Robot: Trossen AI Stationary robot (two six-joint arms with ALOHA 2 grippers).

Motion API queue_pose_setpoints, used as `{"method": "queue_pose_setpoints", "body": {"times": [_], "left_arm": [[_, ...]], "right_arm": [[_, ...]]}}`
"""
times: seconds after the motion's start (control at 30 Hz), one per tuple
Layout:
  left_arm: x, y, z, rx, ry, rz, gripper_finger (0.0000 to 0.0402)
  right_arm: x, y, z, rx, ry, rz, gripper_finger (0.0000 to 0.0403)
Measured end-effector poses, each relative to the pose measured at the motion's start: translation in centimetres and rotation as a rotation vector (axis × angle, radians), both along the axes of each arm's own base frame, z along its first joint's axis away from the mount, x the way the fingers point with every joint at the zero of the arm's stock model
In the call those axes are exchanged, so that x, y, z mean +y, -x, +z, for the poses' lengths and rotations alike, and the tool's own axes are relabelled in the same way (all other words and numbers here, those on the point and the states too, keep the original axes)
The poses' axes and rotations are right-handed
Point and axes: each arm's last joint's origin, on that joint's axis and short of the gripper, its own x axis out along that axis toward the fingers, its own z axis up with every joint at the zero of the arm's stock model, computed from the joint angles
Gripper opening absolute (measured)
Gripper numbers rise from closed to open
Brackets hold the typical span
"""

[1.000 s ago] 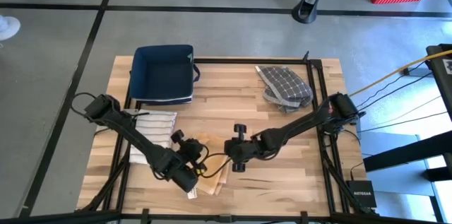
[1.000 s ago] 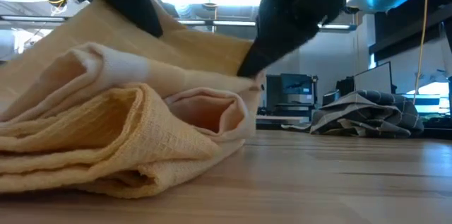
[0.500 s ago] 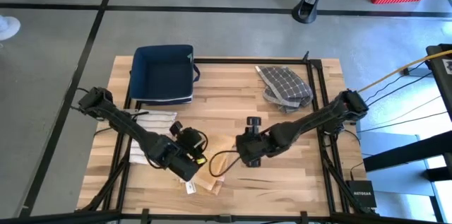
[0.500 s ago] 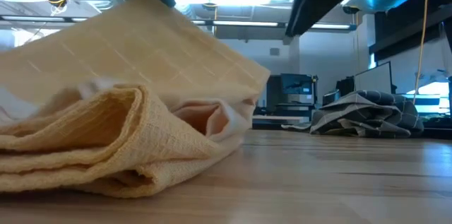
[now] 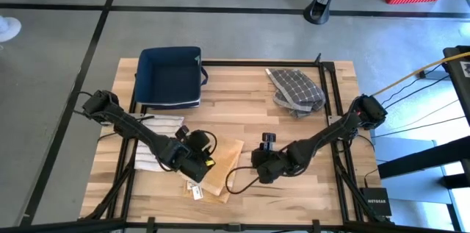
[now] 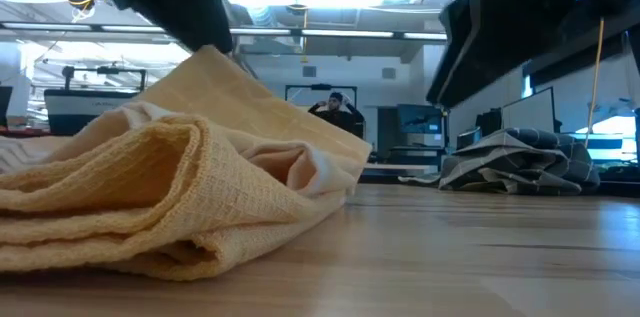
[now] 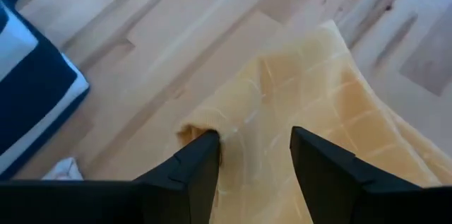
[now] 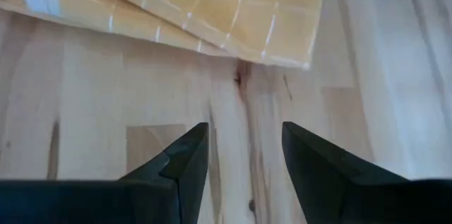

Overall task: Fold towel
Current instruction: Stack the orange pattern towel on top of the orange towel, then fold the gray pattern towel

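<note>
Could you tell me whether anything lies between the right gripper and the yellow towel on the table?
Nothing visible does. The right gripper hovers with open jaws over bare wood just beside the yellow towel, whose edge lies directly ahead of it. The left gripper is above the towel's other side, also with open jaws.

The left gripper (image 5: 197, 175) sits low and left of centre, fingers parted. The right gripper (image 5: 263, 176) sits just right of centre, fingers apart and empty.
</note>
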Motion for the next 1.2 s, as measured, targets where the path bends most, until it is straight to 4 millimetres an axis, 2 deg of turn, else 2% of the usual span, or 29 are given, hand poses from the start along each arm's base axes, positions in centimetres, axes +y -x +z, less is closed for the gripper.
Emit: {"method": "queue_pose_setpoints", "body": {"times": [0.17, 0.23, 0.33, 0.47, 0.6, 0.7, 0.87, 1.03, 1.2], "left_arm": [[0.2, 0.0, 3.2, -0.005, 0.019, -0.116, 0.0164], [0.6, 0.5, 3.6, 0.017, -0.036, -0.119, 0.0164], [1.4, 1.4, 3.4, 0.012, -0.114, -0.007, 0.0164], [1.2, 1.6, 0.8, 0.072, -0.020, 0.001, 0.0164], [-0.5, 1.1, -1.3, 0.034, 0.078, -0.200, 0.0164], [-1.7, 0.9, -2.3, -0.060, 0.118, -0.268, 0.0164], [-2.2, 1.5, -5.2, -0.121, 0.217, -0.237, 0.0164], [-2.7, 1.3, -9.0, -0.122, 0.279, -0.209, 0.0164], [-1.2, 0.4, -9.8, -0.050, 0.373, -0.168, 0.0164]], "right_arm": [[0.3, -0.2, -0.7, -0.058, -0.069, 0.014, 0.0182], [0.3, -0.3, -1.1, -0.095, -0.084, 0.017, 0.0182], [0.3, -0.4, -2.0, -0.174, -0.120, 0.011, 0.0182], [0.2, -0.1, -3.2, -0.222, -0.208, -0.007, 0.0182], [0.1, 0.1, -3.9, -0.274, -0.269, -0.019, 0.0182], [0.3, -0.3, -3.8, -0.368, -0.298, -0.022, 0.0182], [0.7, -1.4, -5.1, -0.456, -0.282, -0.039, 0.0182], [0.8, -2.6, -7.7, -0.497, -0.277, -0.049, 0.0182], [0.3, -3.6, -9.2, -0.493, -0.246, -0.051, 0.0182]]}}
